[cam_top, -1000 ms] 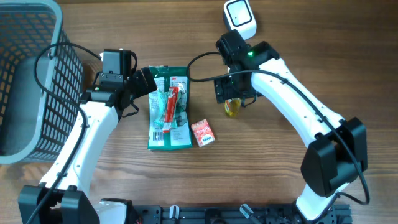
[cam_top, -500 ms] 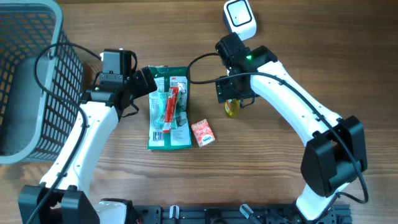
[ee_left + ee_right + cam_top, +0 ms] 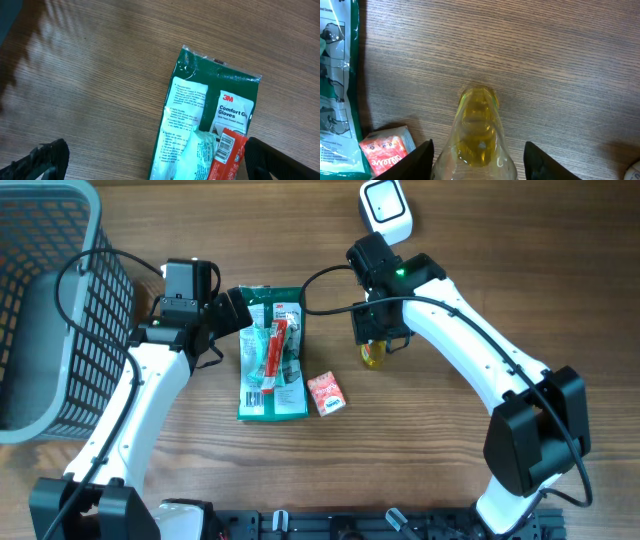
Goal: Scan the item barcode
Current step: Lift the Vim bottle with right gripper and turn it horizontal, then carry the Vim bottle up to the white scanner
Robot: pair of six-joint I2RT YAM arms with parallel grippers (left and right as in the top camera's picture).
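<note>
Yellow bottle (image 3: 479, 122) sits on my wooden table (image 3: 450, 240). I see the right gripper (image 3: 375, 340) straddling it, arm bent down, jaws half-spread with slim gaps. Left gripper (image 3: 230, 311), spread wide, hovers beside the glove packet (image 3: 272, 375).

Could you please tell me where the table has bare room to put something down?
Bare wood lies between the grey mesh basket and the white scanner, and below the small red carton. It is crowded around the green glove packet and yellow bottle.
</note>
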